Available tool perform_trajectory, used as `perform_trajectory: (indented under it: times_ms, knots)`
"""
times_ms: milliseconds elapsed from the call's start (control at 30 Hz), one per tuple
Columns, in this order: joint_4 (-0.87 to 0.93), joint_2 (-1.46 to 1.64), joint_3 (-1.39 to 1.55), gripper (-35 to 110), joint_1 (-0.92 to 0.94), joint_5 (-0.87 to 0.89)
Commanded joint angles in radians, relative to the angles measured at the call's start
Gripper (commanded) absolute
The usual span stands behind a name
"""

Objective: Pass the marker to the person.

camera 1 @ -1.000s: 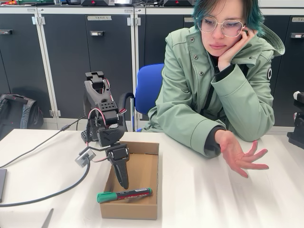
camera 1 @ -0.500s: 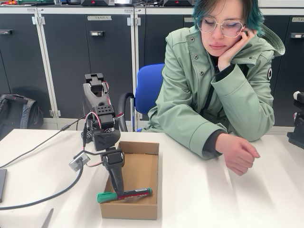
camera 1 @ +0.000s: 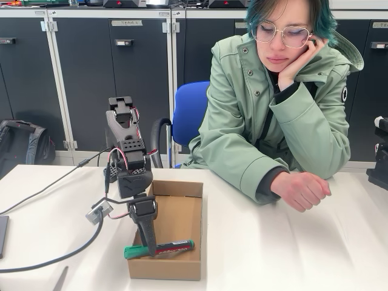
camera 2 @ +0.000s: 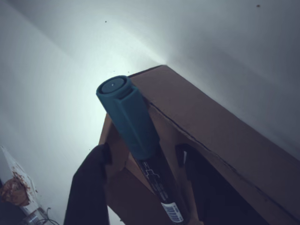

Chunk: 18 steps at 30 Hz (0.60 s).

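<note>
Far left of the fixed view: one dark bag [camera 1: 21, 140] on the floor, below grey cabinet doors [camera 1: 91, 79] with small labels too blurred to read. One white table [camera 1: 273, 248], a cable [camera 1: 54, 245] trailing across its left part. One black arm [camera 1: 128, 157] bent down into one open cardboard box [camera 1: 182, 212]. Fingers [camera 2: 143, 161] spread, one on each side of the marker [camera 1: 159, 248], not closed on it. One marker, lying tilted in the box near its front wall, green cap [camera 2: 127, 115] pointing left, propped on the left wall and sticking out past it; white print and a barcode on the dark barrel, unreadable. Blue chair [camera 1: 189, 115] behind. Right: one person [camera 1: 285, 109] seated, fist [camera 1: 301, 190] resting on the table, other hand at the cheek.
</note>
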Motion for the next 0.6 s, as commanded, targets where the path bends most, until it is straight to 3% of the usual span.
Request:
perform_trajectory:
  times_ms: [0,133,567]
  knots:
    - [-0.006,0.017,-0.037,13,0.006,-0.005]
    - [-0.011,0.018,-0.034,-4,0.009,0.000]
    - [-0.009,0.038,-0.021,-5,0.002,-0.008]
